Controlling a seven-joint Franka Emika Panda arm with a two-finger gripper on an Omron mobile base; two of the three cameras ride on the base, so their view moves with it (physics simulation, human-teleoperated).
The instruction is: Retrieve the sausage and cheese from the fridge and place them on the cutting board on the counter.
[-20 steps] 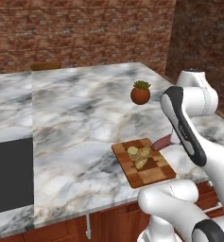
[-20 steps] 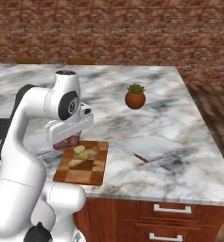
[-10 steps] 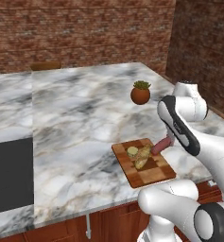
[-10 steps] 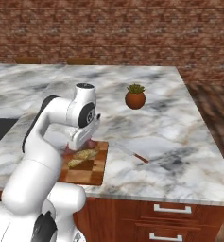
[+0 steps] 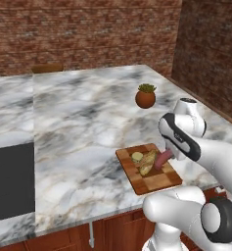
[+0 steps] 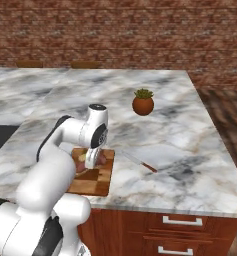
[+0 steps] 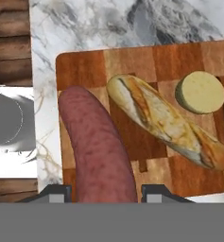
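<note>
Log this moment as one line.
gripper: shut on sausage | sausage: over board | cheese, loaf: on board

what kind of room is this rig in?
Looks like a home kitchen: a marble counter over wooden cabinets with drawers, a brick wall behind, and a cutting board carrying bread and cheese, with a sausage held above it.
</note>
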